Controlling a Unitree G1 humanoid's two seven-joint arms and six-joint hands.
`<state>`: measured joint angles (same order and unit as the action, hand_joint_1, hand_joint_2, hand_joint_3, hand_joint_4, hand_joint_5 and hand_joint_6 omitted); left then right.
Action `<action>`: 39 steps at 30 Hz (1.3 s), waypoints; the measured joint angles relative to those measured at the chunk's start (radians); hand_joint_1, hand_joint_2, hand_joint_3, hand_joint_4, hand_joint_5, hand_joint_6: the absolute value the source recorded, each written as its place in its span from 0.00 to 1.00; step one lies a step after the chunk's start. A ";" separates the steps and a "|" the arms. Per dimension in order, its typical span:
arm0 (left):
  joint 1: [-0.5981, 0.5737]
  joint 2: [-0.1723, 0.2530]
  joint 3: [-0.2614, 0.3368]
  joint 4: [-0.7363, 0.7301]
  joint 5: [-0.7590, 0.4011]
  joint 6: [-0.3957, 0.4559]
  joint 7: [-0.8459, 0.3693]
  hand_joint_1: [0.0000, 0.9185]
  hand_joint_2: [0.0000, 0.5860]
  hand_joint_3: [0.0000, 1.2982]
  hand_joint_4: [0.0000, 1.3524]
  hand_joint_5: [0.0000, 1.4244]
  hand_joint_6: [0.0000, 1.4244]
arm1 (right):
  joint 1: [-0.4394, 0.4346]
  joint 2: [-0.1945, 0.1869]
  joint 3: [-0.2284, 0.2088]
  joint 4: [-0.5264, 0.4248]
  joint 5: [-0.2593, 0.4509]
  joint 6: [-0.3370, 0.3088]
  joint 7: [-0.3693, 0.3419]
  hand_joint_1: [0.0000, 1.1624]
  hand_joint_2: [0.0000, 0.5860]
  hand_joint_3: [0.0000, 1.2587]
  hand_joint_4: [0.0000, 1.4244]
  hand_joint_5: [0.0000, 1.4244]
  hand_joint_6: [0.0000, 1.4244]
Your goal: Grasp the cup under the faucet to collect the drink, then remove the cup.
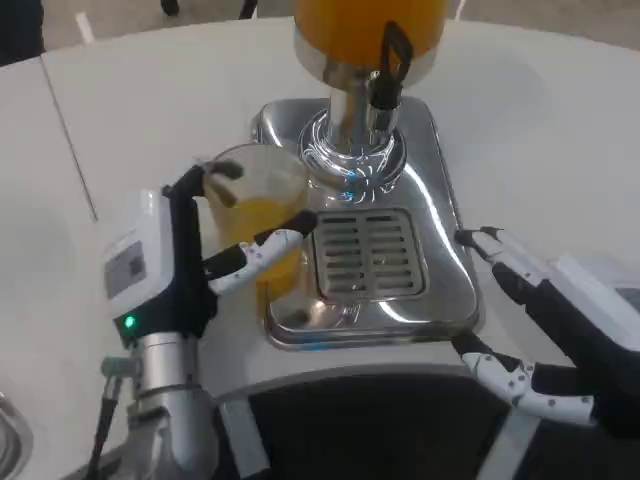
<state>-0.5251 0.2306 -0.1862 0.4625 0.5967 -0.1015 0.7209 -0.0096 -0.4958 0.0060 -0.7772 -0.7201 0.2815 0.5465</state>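
A clear plastic cup with orange drink in its lower part is held up at the left of the dispenser's chrome base, off the slotted drip grate. My left hand grips the cup, its fingers hooked over the rim and its thumb across the front. The black faucet lever hangs from the orange juice tank above the chrome pillar. My right hand hovers at the base's right corner, fingers spread, holding nothing.
The white table stretches to the left and behind the dispenser. A seam runs across the table at the left. The dark front edge of the table lies below the base.
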 measured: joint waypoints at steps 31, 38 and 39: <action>0.335 0.009 0.139 -0.471 -0.044 -0.060 -0.171 0.64 0.10 0.89 0.84 1.00 1.00 | 0.024 -0.055 -0.035 -0.013 -0.041 -0.223 -0.070 0.33 0.94 0.01 0.00 0.00 0.03; 0.457 0.017 0.167 -0.605 -0.051 -0.104 -0.237 0.64 0.10 0.89 0.84 1.00 1.00 | 0.145 -0.015 -0.050 -0.064 -0.099 -0.324 -0.176 0.28 0.98 0.00 0.00 0.00 0.01; 0.472 0.017 0.170 -0.624 -0.051 -0.108 -0.245 0.64 0.10 0.89 0.84 1.00 1.00 | 0.157 -0.013 -0.051 -0.067 -0.102 -0.329 -0.177 0.28 0.98 0.00 0.00 0.00 0.01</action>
<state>-0.0535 0.2478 -0.0158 -0.1614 0.5457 -0.2094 0.4757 0.1476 -0.5093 -0.0451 -0.8445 -0.8220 -0.0479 0.3698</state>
